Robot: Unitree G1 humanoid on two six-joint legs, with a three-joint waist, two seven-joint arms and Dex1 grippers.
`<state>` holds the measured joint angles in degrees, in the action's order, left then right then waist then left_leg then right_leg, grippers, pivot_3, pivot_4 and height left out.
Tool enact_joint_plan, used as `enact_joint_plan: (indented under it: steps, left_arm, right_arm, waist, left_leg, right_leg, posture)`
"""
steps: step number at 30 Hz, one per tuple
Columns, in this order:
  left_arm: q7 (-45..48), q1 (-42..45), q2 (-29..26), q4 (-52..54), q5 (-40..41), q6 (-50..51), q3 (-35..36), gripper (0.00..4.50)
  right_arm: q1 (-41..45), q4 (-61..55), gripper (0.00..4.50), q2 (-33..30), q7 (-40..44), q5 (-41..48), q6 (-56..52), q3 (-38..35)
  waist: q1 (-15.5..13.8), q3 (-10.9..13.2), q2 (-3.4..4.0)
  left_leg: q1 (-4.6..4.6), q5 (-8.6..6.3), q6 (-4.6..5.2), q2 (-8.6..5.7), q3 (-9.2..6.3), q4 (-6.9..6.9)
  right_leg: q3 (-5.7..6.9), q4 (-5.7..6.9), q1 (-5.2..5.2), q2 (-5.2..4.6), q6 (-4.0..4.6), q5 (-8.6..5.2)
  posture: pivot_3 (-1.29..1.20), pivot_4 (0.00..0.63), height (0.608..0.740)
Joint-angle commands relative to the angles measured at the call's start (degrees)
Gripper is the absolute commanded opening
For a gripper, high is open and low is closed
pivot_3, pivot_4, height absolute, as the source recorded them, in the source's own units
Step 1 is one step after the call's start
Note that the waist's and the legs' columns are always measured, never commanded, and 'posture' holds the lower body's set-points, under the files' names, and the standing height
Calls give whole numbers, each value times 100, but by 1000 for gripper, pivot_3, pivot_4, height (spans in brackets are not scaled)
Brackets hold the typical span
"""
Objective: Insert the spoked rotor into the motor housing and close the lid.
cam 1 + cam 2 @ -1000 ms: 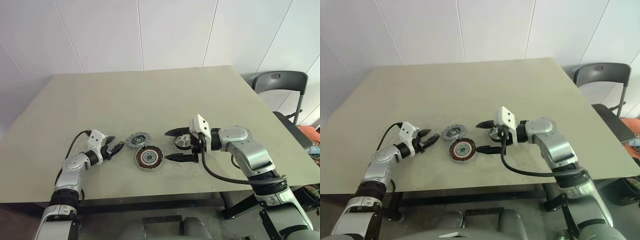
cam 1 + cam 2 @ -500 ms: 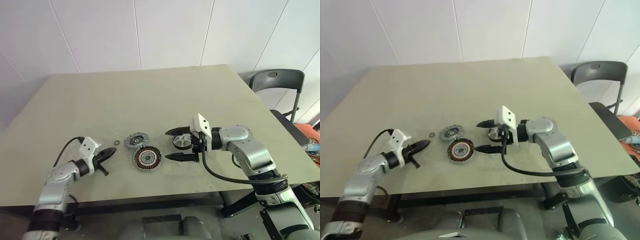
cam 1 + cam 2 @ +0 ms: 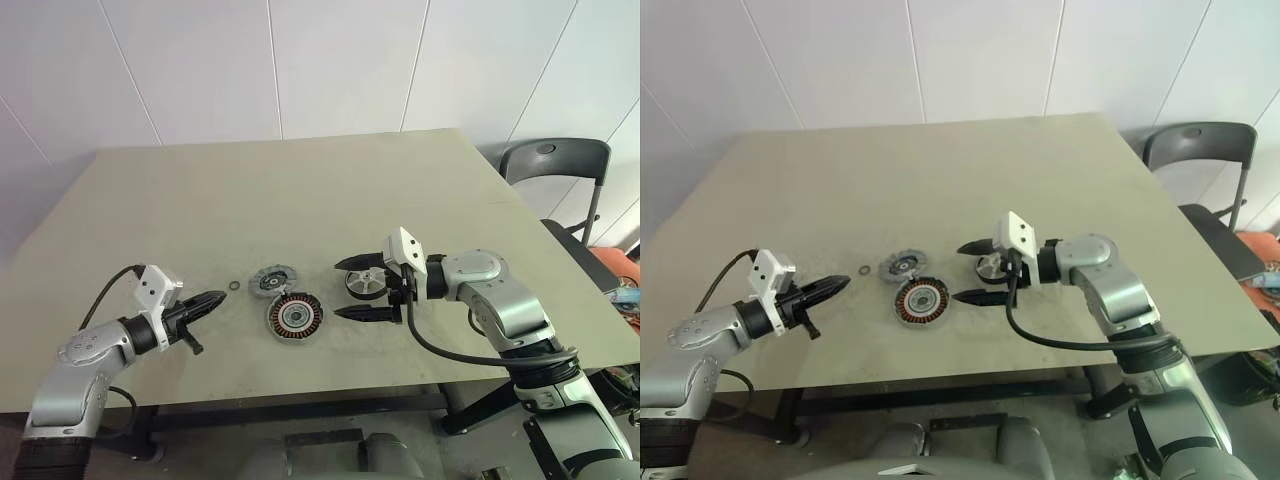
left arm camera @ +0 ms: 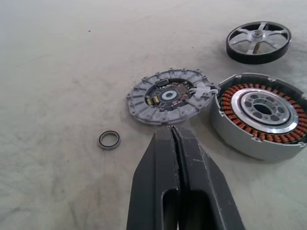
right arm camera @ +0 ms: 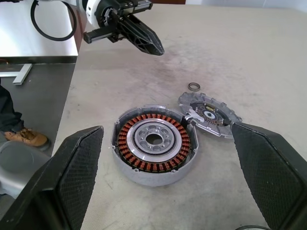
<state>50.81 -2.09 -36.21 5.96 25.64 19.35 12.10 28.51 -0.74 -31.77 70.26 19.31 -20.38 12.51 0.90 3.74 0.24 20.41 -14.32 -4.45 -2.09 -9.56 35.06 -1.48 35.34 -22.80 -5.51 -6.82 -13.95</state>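
The motor housing (image 3: 294, 317), a metal disc with copper windings, lies near the table's front middle. The grey notched lid (image 3: 273, 281) rests against its far left edge, dark inside facing up. To the right, the black spoked rotor (image 3: 365, 283) lies flat on the table. My right gripper (image 3: 338, 289) is open, pointing left, with the rotor seen between its wide-spread fingers (image 5: 72, 177) and nothing gripped. My left gripper (image 3: 218, 298) is shut and empty, raised off the table left of the lid and pointing at it; its shut tips (image 4: 172, 129) show in the left wrist view.
A small thin ring (image 3: 233, 288) lies on the table just left of the lid. The table's front edge (image 3: 300, 400) runs close below the parts. A grey chair (image 3: 555, 165) stands past the table's right side.
My left gripper has shut and drawn back from the lid toward the front left, rising off the table. The small ring now lies uncovered beside the lid. The right arm has not moved.
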Motion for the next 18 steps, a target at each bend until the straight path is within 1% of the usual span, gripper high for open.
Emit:
enact_joint_plan:
  steps: [1,5,8,13,18]
  left_arm:
    - [7,95,-270,-465,3,-246,528,63]
    - [37,127,-436,-967,-27,-479,770,63]
    - [33,110,-439,-1017,-20,-523,811,63]
    - [-55,96,-316,-756,-62,-456,596,63]
    - [-316,509,-13,-712,-237,-363,165,63]
  right_arm:
    - [80,-45,4500,-51,35,50,128,-145]
    - [66,-29,4500,-59,34,43,155,-129]
    - [61,-24,4500,-43,15,38,171,-114]
    - [61,-5,4500,-13,-7,33,193,-88]
    - [96,28,4500,5,-2,29,214,-74]
  waist:
    - [3,0,0]
    - [3,0,0]
    - [-17,0,0]
    - [-13,0,0]
    - [-27,0,-1]
  left_leg:
    - [-1,0,0,0,0,0]
    - [0,0,0,0,1,0]
    - [6,-1,0,0,1,-1]
    - [6,0,0,0,1,-2]
    - [3,0,0,0,1,1]
  right_leg:
    - [0,1,0,0,0,0]
    - [0,-1,-2,0,1,-1]
    - [0,-10,-1,-1,1,0]
    - [0,-11,-1,-2,0,0]
    - [0,-8,3,-1,0,1]
  posture:
    - [0,0,740]
    - [0,0,740]
    - [0,0,740]
    - [0,0,740]
    - [0,0,740]
